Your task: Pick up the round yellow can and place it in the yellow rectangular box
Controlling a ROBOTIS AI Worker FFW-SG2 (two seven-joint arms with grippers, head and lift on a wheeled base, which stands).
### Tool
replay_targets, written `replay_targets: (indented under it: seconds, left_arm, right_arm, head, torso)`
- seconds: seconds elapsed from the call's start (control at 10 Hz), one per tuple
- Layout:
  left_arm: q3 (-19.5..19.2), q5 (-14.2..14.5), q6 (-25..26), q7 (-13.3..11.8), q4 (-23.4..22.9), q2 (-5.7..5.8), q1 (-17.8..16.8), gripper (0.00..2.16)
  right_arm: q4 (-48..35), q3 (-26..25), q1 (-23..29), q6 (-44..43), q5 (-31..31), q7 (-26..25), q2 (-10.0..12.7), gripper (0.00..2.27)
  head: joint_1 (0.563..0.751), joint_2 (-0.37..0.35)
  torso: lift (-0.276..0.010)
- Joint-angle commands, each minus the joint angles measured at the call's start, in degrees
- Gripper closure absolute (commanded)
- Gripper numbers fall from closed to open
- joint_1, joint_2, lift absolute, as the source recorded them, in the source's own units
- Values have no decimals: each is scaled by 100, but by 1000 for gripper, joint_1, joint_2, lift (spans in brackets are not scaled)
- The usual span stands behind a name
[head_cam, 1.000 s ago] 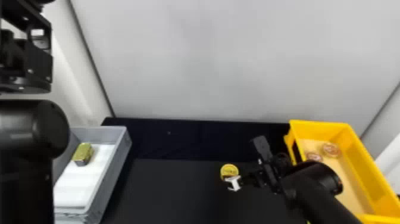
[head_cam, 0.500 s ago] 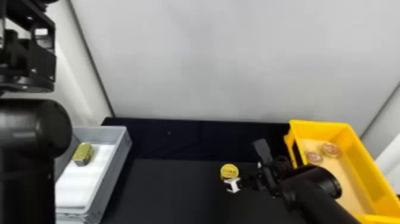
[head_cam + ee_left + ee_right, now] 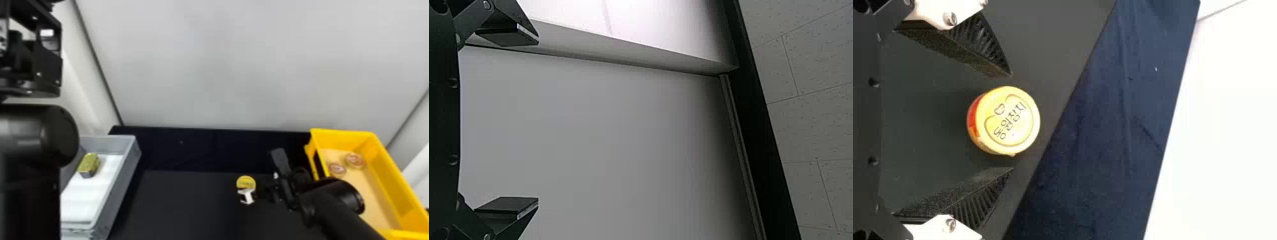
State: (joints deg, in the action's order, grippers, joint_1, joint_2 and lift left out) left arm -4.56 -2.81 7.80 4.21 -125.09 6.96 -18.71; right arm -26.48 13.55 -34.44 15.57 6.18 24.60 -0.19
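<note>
On the dark table stands the round yellow can, with my right gripper right at its near side. In the right wrist view the can lies between the tips of my right gripper, whose fingers are open with a gap on both sides of the lid. The yellow rectangular box is at the right, partly behind the right arm. My left arm is parked high at the left; in the left wrist view the left gripper is open, nothing between its fingers.
A grey bin at the left holds a gold-topped rectangular tin on a white liner. Two round reddish-lidded items lie inside the yellow box. A pale wall rises behind the table.
The left arm has shifted slightly to the right. The right gripper has moved a little at the can, which stays in place.
</note>
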Motion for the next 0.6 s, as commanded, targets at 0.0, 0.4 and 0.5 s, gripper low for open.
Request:
replay_targets:
  seconds: [0.0,0.4,0.5]
  left_arm:
    - [25,0,-15,-7,19,16,-36,140]
    - [69,0,-58,-7,63,16,-71,140]
    - [87,9,-58,-7,72,16,-80,140]
  right_arm:
    - [64,8,8,-115,-108,-41,19,134]
    - [170,8,-10,-159,-222,-41,24,177]
    - [196,16,-27,-177,-222,-41,24,190]
  head:
    - [663,54]
    - [663,54]
    - [663,54]
  torso:
    - [0]
    - [0]
    - [0]
